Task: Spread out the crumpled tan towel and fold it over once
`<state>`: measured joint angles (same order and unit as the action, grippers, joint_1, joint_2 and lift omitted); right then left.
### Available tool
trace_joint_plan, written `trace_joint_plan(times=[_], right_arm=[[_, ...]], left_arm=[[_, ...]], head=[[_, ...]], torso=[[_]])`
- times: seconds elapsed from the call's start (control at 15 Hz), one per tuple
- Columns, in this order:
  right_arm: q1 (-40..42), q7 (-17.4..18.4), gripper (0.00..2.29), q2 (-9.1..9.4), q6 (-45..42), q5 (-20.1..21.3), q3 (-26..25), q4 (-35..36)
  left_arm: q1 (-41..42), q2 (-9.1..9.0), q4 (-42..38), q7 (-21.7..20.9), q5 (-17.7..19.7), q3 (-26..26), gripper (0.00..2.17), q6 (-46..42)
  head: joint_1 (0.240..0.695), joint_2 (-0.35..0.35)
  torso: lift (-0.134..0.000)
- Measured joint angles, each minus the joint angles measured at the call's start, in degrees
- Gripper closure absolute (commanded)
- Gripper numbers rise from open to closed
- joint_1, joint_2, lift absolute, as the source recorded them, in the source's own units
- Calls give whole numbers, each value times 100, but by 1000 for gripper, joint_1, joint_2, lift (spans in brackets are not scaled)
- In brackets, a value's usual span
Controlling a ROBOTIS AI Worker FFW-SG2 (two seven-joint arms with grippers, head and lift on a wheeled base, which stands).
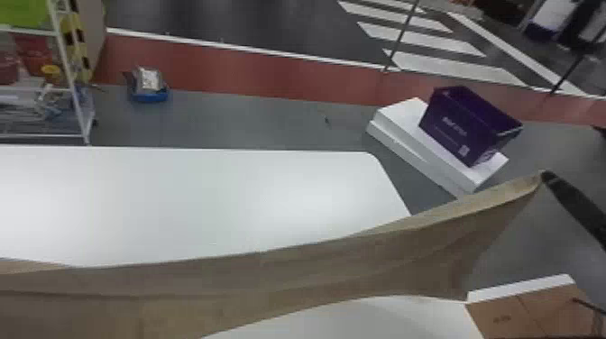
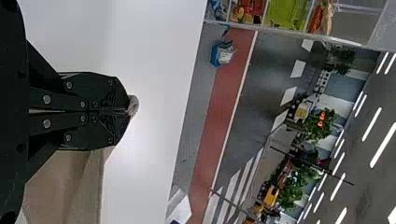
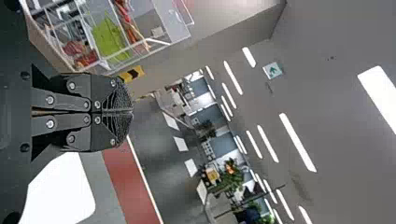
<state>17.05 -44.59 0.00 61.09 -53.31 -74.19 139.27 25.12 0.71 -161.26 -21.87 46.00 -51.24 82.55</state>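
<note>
Broadly, the tan towel (image 1: 270, 275) stretches across the white table (image 1: 203, 194) and out past its right end (a long, lightly creased band). Of 2 grippers, the right gripper (image 1: 544, 175) has its jaws closed on 1 end; the left gripper's (image 2: 128, 111) closed jaws pinch cloth too.

A: Right gripper (image 1: 544, 175), head view: position?
B: Enters at right edge, slanting forward and inward to its tip.
A: Its state, right wrist view?
B: Closed. Both fingers meet along a straight central seam; linkages lie parallel behind.
A: Left gripper (image 2: 129, 111), left wrist view?
B: Also closed: fingers evenly paired, tips drawn together, narrow slit between linkages nearer the wrist.
</note>
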Motion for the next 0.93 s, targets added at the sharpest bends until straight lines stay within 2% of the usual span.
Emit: trace_joint_plan(times=[0.07,0.33,0.47,0.93], right_arm=[[0,-79,1774,0,227,-104,-102,99],[0,-266,1774,0,1138,-875,-661,257],[0,-322,1774,0,1456,-1131,-924,295],[-62,-533,1774,0,2666,-1862,-1847,184]], left_arm=[[-51,-1,1,8,177,-252,1352,5],[-425,-1,74,-12,1141,-1432,1352,358],[-469,-2,146,-44,1367,-1700,1352,458],[-649,-36,227,-188,2492,-3003,1352,724]], head=[[695,-265],[695,-187],[695,-158],[695,-121]], torso=[[-124],[-124],[-124],[-124]])
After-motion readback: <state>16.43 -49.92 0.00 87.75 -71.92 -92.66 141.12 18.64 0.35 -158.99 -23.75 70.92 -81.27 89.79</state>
